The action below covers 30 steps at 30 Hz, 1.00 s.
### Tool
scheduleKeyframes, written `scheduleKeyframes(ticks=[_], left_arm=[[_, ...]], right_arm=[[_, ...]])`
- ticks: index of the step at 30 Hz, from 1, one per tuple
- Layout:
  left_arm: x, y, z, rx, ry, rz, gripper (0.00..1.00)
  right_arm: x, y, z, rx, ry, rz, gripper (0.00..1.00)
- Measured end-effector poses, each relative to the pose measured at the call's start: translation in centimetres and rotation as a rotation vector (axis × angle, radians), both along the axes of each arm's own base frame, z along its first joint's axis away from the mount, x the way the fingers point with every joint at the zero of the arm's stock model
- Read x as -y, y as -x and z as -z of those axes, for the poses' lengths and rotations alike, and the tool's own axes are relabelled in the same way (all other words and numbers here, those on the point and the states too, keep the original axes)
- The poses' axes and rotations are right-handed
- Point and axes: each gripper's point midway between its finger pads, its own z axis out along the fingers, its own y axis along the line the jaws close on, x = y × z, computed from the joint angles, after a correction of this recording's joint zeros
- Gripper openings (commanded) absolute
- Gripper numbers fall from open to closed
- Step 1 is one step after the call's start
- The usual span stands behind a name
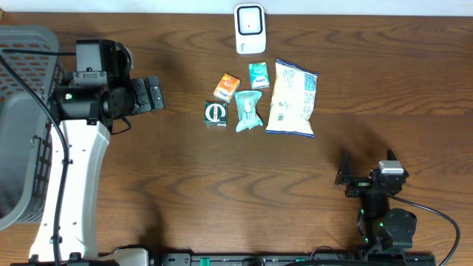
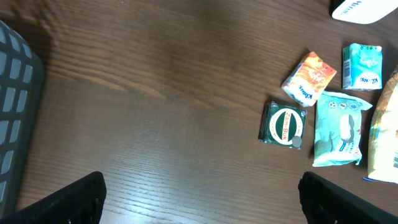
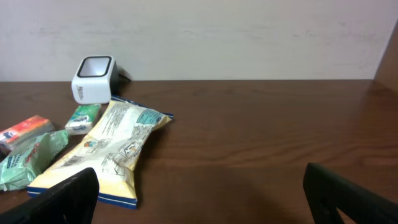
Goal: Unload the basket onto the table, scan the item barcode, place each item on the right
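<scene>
Editor: What sat nearest the robot?

Photographer: The right gripper (image 1: pixel 367 158), low at the near edge of the tabletop (image 1: pixel 369 89), jaws spread wide and holding nothing. The left gripper (image 1: pixel 157 94) hung further in, on the side of the grey basket (image 1: pixel 22 44), equally wide and empty.

Editor: And the goods?

Photographer: Five packets clustered mid-table, well apart from both grippers. A dark green pack (image 1: pixel 215 114) lay closest to the left arm, with a teal wipes pouch (image 1: pixel 248 110) just beside it. Behind them lay an orange tissue pack (image 1: pixel 227 86), a small teal pack (image 1: pixel 259 74) and a large snack bag (image 1: pixel 293 98). At the far edge stood the white scanner (image 1: pixel 250 29), window tilted upward.

Editor: How should the pick go?

Photographer: Take one packet only. To my eye the green pack looked easiest for the left arm. Close across its narrow sides and leave the neighbours undisturbed. No barcode showed, so the packet would likely need turning before it faced the scanner.
</scene>
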Motion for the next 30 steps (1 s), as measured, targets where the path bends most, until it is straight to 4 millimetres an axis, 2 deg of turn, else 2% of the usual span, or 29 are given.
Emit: scheduleKeyframes(ticks=[15, 18, 21, 24, 29, 30], left_arm=[[0.0, 0.0, 0.0, 0.0, 0.0, 0.0, 0.98], [0.0, 0.0, 0.0, 0.0, 0.0, 0.0, 0.98], [0.0, 0.0, 0.0, 0.0, 0.0, 0.0, 0.98], [0.0, 0.0, 0.0, -0.002, 0.0, 0.0, 0.98], [0.0, 0.1, 0.0, -0.003, 0.0, 0.0, 0.98], [0.0, 0.0, 0.0, -0.002, -0.001, 0.0, 0.98]], right_arm=[[0.1, 0.0, 0.0, 0.002, 0.001, 0.004, 0.99], [-0.7, 0.0, -0.6, 0.024, -0.019, -0.037, 0.99], [-1.9, 0.1, -3.2, 0.129, -0.054, -0.112, 0.99], [-3.6, 0.9, -7.2, 0.288, -0.067, -0.215, 0.99], [-6.4, 4.1, -13.0, 0.538, -0.072, -0.409, 0.99], [-6.5, 4.4, -13.6, 0.563, -0.079, -0.419, 0.99]])
